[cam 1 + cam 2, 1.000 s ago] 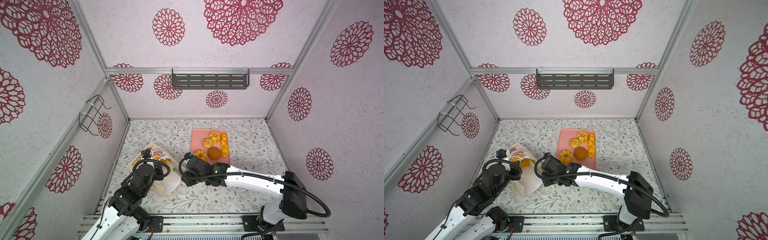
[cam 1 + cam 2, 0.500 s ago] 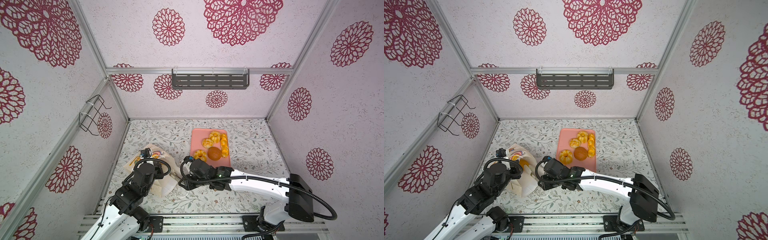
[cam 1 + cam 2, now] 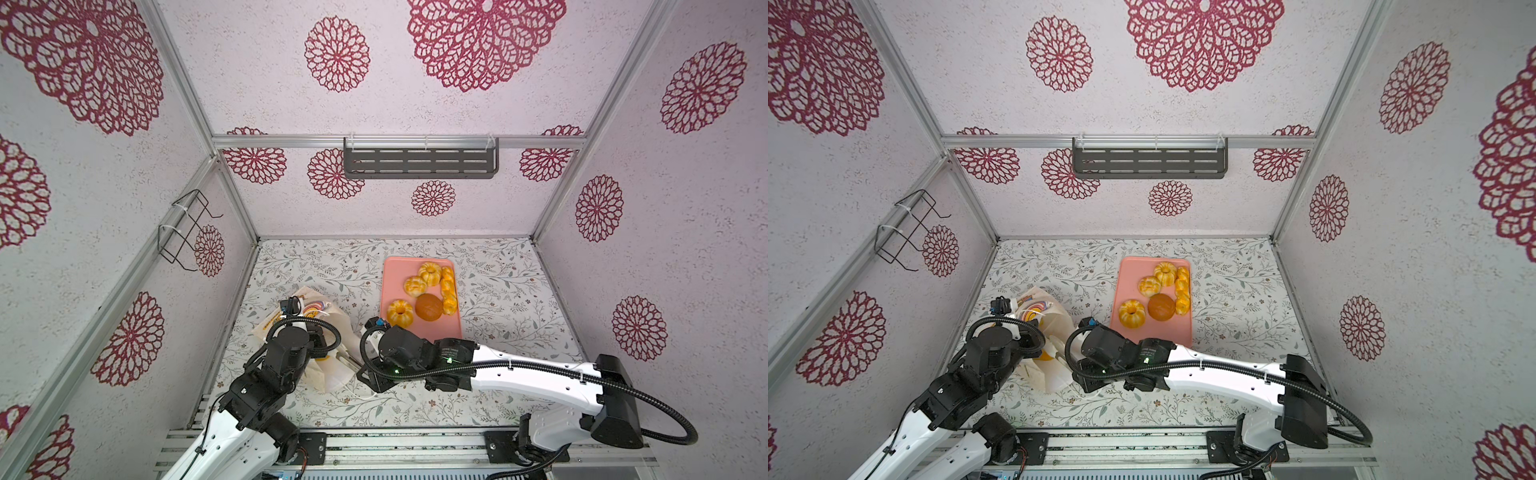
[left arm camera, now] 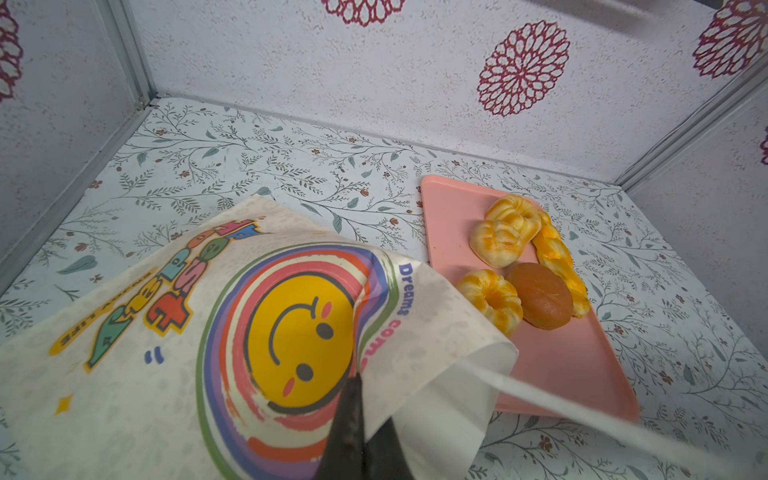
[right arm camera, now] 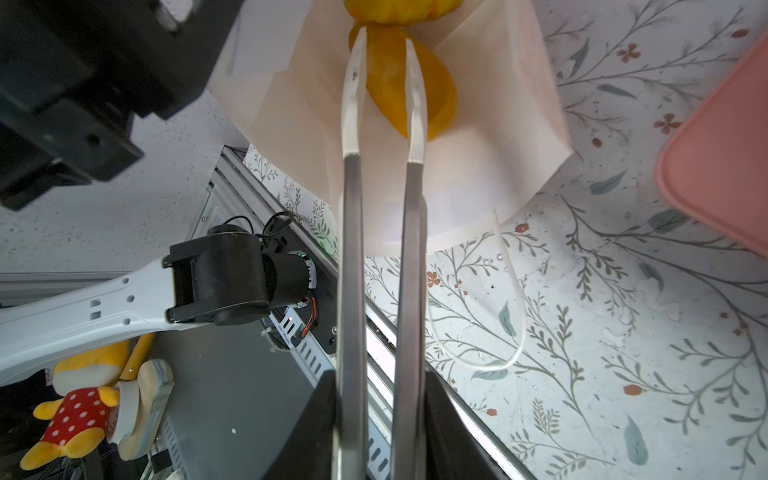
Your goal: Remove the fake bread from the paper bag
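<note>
Left gripper (image 4: 360,399) pinched shut on the paper bag (image 4: 124,395) wall, bottom centre of the left wrist view. Right gripper (image 5: 385,41) reaches, part open, for a yellow fake bread (image 5: 440,95) at the bag mouth, top centre. Left arm (image 3: 286,353) hides most of the bag in both top views. Cord handle (image 5: 517,299) lies loose below the mouth. Pink tray (image 3: 449,328) just right of it carries five pastries (image 3: 415,286).

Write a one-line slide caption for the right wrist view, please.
Right gripper reaches for a glossy orange toy pastry at the mouth of the cream paper bag.
</note>
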You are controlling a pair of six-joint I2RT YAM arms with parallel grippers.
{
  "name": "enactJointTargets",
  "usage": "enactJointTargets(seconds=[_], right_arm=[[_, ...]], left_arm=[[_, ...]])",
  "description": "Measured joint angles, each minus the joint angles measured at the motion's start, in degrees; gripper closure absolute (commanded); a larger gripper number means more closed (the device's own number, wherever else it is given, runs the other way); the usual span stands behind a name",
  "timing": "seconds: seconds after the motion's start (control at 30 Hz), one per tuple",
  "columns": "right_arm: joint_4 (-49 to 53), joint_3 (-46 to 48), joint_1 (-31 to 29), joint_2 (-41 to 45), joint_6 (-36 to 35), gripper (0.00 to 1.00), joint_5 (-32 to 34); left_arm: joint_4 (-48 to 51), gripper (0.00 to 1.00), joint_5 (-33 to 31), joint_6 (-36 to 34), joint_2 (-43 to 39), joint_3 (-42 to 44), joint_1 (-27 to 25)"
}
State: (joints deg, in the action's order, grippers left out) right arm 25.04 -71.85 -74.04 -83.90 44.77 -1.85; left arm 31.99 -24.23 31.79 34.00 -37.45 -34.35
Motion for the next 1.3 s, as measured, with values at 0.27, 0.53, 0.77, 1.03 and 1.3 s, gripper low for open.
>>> enactJointTargets(seconds=[0.27, 0.53, 0.77, 1.03, 1.3], right_arm=[[3.7, -0.6, 1.3, 0.0, -1.8, 0.67, 2.1], [3.9, 1.0, 4.9, -0.9, -2.2, 0.65, 1.9], [1.5, 1.1, 6.3, -4.7, -1.4, 0.64, 1.5], [-3.5, 3.0, 6.6, -6.9, 0.9, 0.63, 0.1], [-8.2, 3.2, 8.4, -9.1, 3.5, 0.64, -1.9]], left_arm=[[0.0, 1.00, 0.2, 0.0, 0.0, 0.0, 0.0], [-0.1, 1.00, 0.4, 0.4, 0.2, 0.0, 0.0], [-0.7, 1.00, 0.5, 1.2, 0.8, 0.0, -0.1], [-1.1, 1.00, 0.6, 1.2, 1.1, 0.0, -0.2], [-1.4, 1.00, 0.6, 1.3, 1.1, 0.5, -0.2]])
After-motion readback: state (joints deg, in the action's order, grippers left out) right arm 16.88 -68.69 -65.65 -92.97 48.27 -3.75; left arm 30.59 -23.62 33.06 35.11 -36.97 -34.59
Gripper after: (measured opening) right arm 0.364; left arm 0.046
